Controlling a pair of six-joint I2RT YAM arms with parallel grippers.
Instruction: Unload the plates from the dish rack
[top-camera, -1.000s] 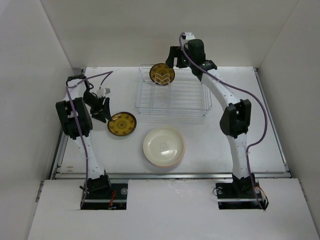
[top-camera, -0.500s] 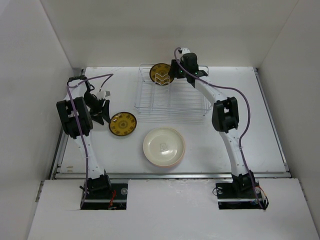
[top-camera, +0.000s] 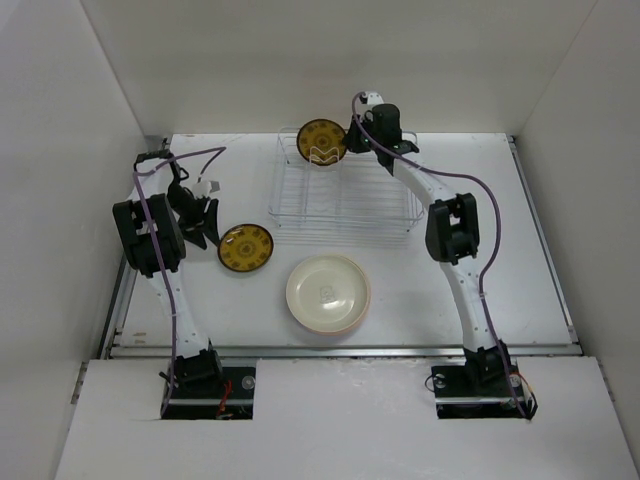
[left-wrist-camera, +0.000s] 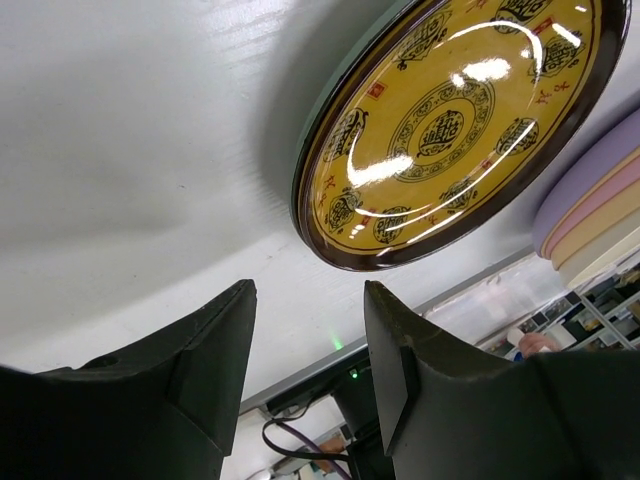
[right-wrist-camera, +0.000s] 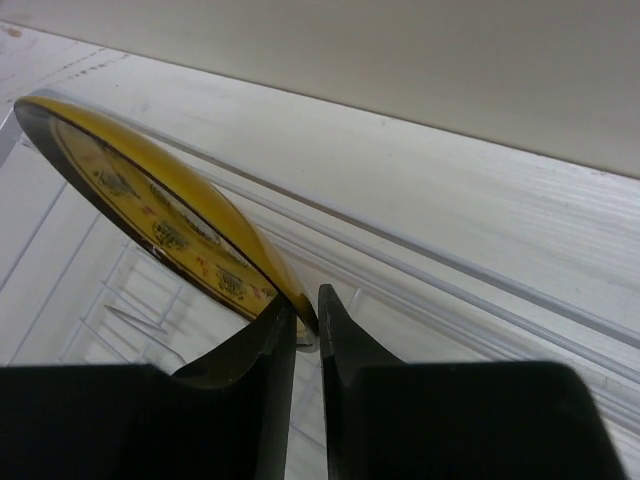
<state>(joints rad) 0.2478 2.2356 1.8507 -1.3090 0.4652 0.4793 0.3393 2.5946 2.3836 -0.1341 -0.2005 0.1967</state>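
A robot test cell in a lab — a flat white table (top-camera: 520, 250) boxed in by plain white wall panels (top-camera: 300, 60) behind it and on both sides. Two white-and-black jointed robot arms (top-camera: 455, 230) are bolted at the table's near edge, with looped purple cables (top-camera: 195, 152) running along them.
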